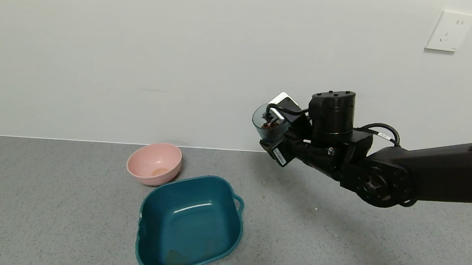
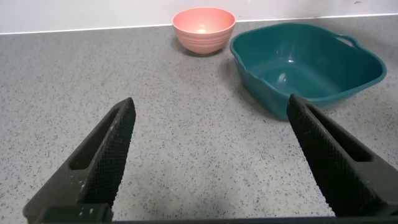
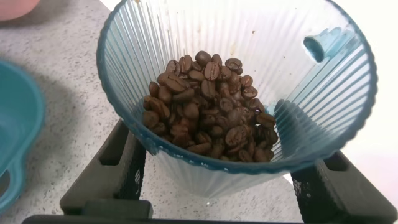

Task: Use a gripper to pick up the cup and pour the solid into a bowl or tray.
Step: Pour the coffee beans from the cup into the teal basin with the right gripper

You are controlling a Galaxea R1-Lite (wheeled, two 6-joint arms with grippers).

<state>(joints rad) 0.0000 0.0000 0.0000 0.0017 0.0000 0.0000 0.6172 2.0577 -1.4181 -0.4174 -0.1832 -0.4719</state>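
My right gripper (image 1: 270,128) is shut on the translucent blue-grey ribbed cup (image 1: 266,124) and holds it high above the counter, to the right of the teal basin (image 1: 190,223). In the right wrist view the cup (image 3: 236,93) sits between the two black fingers (image 3: 121,168), tilted a little, with dark-brown coffee beans (image 3: 208,106) piled in its bottom. The basin's edge (image 3: 15,137) shows beside it, lower down. The basin holds no beans. My left gripper (image 2: 211,155) is open and empty, well above the counter, facing the basin (image 2: 305,65).
A round pink bowl (image 1: 155,163) stands just behind the basin's left corner, also in the left wrist view (image 2: 204,28). The grey speckled counter (image 1: 336,239) meets a white wall at the back. A wall socket (image 1: 449,31) is at upper right.
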